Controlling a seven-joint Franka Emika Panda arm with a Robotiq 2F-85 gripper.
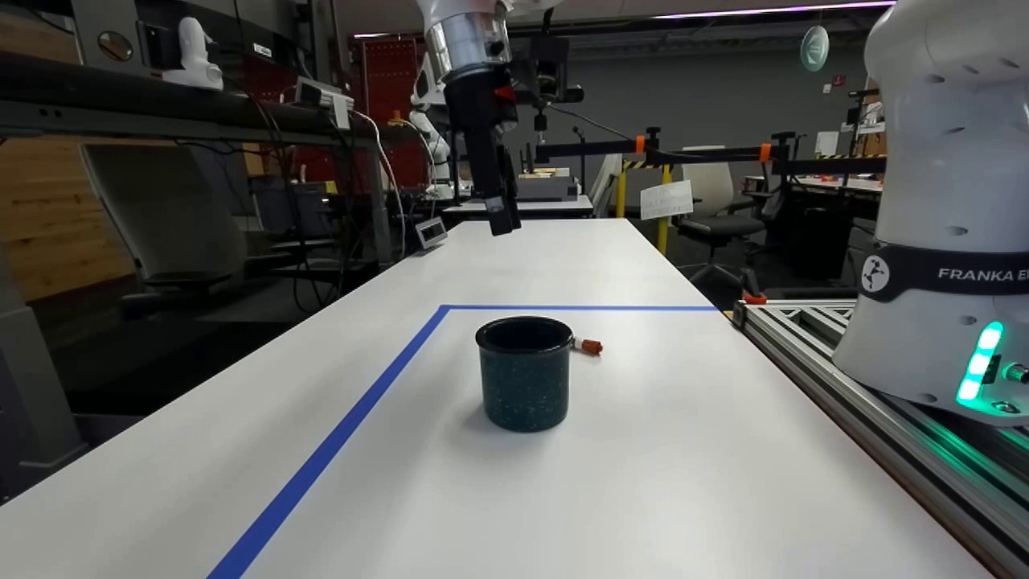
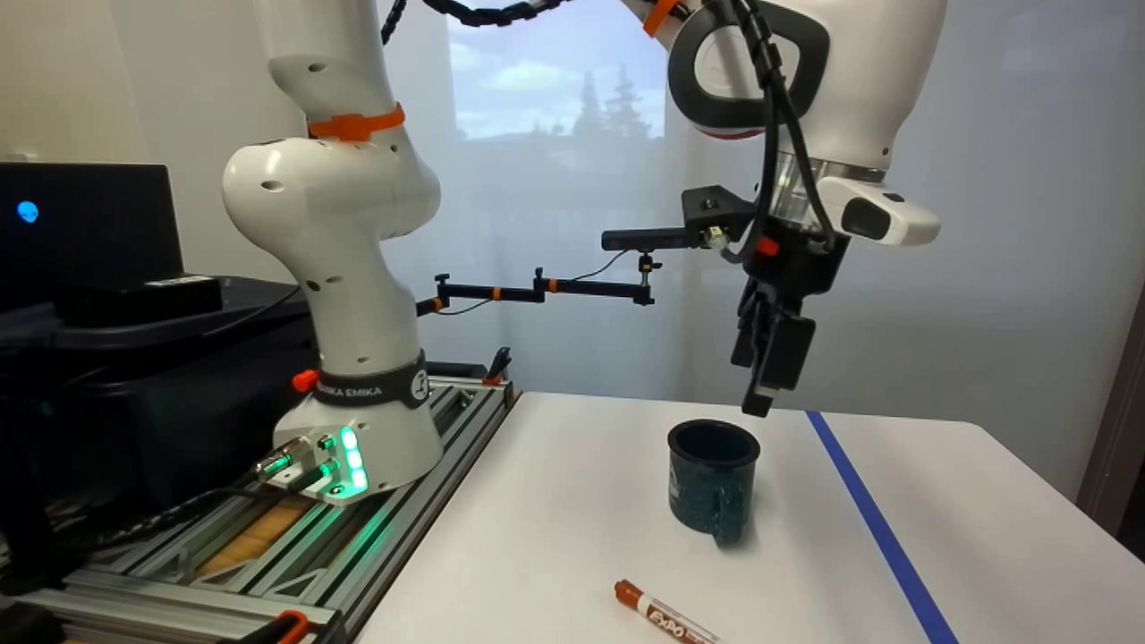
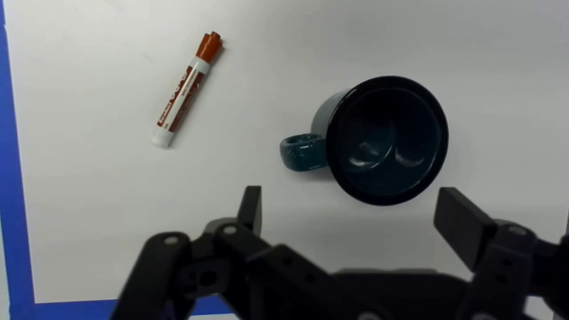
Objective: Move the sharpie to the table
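Marker of slim white-and-rust plastic [image 3: 186,91] lies on the white table [image 3: 89,200] beyond the handle side of the round dark-teal cup [image 3: 387,142], likely light, stiff, slick, best pinched mid-barrel by the wide, empty jaws.

A speckled dark teal enamel mug [image 3: 386,140] stands upright, its handle [image 3: 304,155] pointing left in the wrist view. In an exterior view, an office chair [image 1: 165,209] stands at left before a wood-plank wall [image 1: 48,241]; far off to the right are a pale-backed office chair [image 1: 711,191], yellow posts [image 1: 621,197] and a paper sheet [image 1: 666,199]. In an exterior view, a laptop [image 2: 85,228] with a lit alien-head logo [image 2: 28,212] stands at left, a jointed black boom [image 2: 586,288] farther right. Behind glows what is probably a window [image 2: 546,76], trees [image 2: 617,105] at its right.
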